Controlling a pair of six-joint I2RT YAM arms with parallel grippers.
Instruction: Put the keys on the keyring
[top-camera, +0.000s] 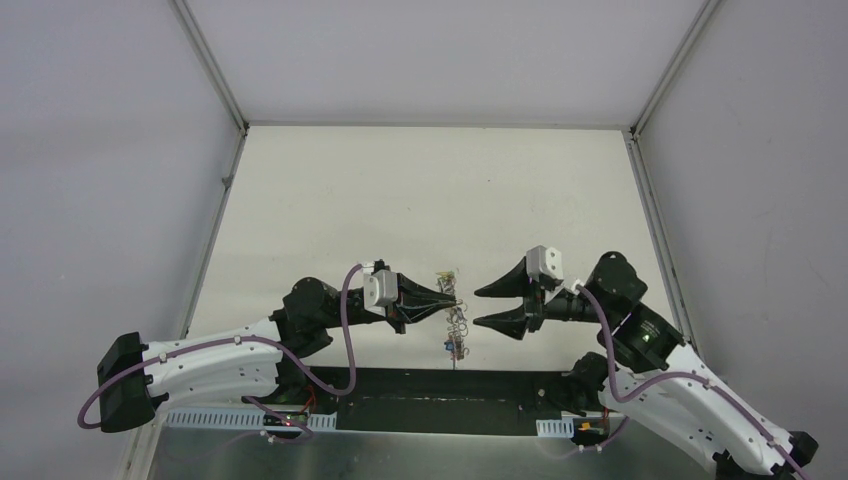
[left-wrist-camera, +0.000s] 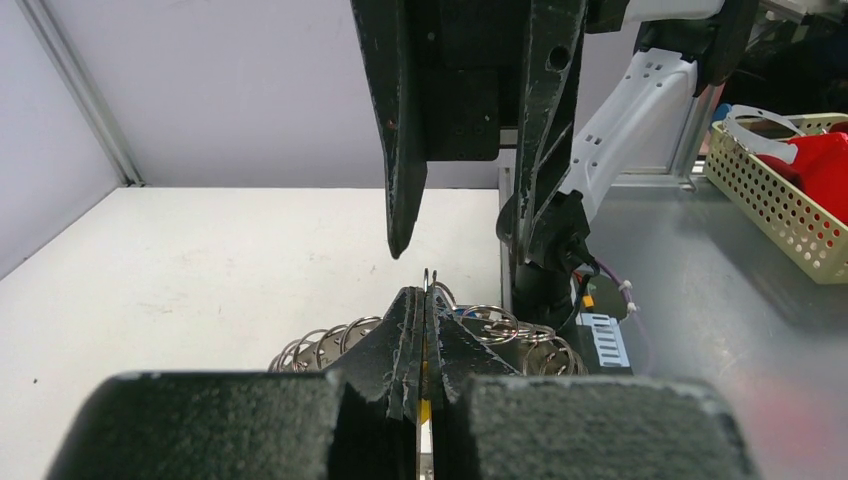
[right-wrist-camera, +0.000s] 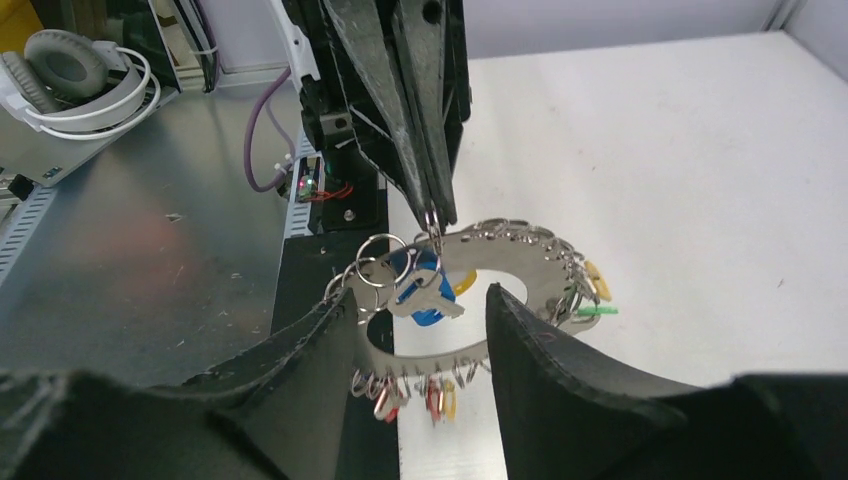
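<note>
We see the left gripper (top-camera: 447, 296) pressed together on a thin wire loop at the top of the keyring (right-wrist-camera: 530, 245). The keyring hangs from that pinch above the table (top-camera: 430, 190), just in front of the right gripper (top-camera: 480, 307). The right gripper's fingers (right-wrist-camera: 530, 370) are spread, with nothing held between them.

2 keys (right-wrist-camera: 432, 300) dangle at the near side of the bunch on small split rings (right-wrist-camera: 375, 262). 1 has a blue tag (right-wrist-camera: 408, 288) and 1 a yellow tag (right-wrist-camera: 463, 285). We cannot tell whether they are already threaded onto the keyring itself.

We judge the whole bunch to be light and limp: it will swing and twist at any nudge, and only the pinch point is steady. The metal looks slick and thin, so wire can slide out from between the pads. Nothing here seems fragile.

We think the plastic tag is the best place to take a key, since it is the broadest, least slippery part. That hold leaves the split ring free to work onto the loop.
</note>
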